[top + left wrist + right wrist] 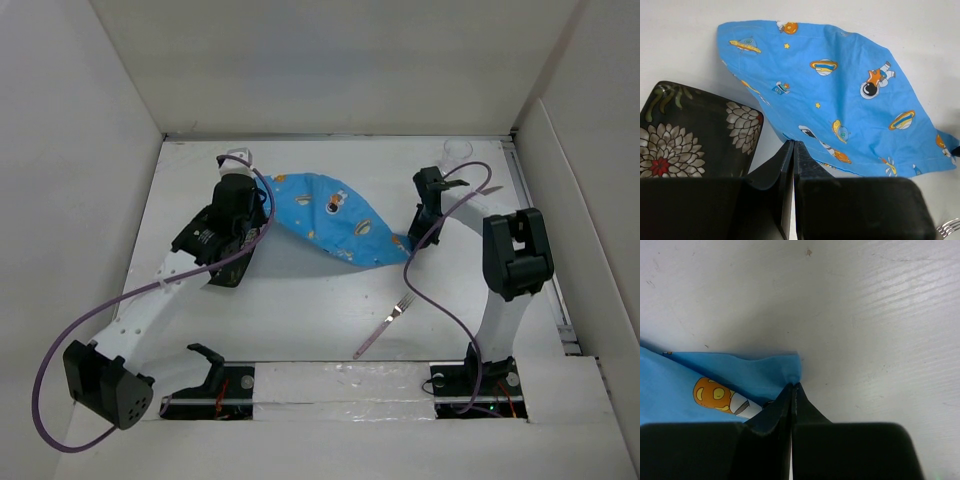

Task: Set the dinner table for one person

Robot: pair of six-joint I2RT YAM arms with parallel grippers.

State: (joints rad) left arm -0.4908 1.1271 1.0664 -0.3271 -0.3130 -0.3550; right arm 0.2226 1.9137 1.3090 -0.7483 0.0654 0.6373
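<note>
Top external view: the dinner table is the wide white surface that fills the enclosure, and both arms reach out over it. A blue cartoon-printed placemat is stretched between the two grippers, its left end lifted well off the table.

Left gripper: its jaws are nearly closed, with a small gap between the fingers. The left wrist view shows the tips at the near edge of the placemat. The cloth hangs from that point and casts a shadow on the table, so the tool is taken to be pinching the cloth edge. A dark square plate with a flower pattern lies flat on the table below the fingers, close to the placemat's edge. The tines of a fork show at the lower right corner of that view.

Right gripper: its jaws are pressed together. In the right wrist view the fingertips clamp a corner of the placemat, which puckers at the tips. The bare table lies beyond.

The fork rests flat on the table near the right arm, apart from the placemat.
</note>
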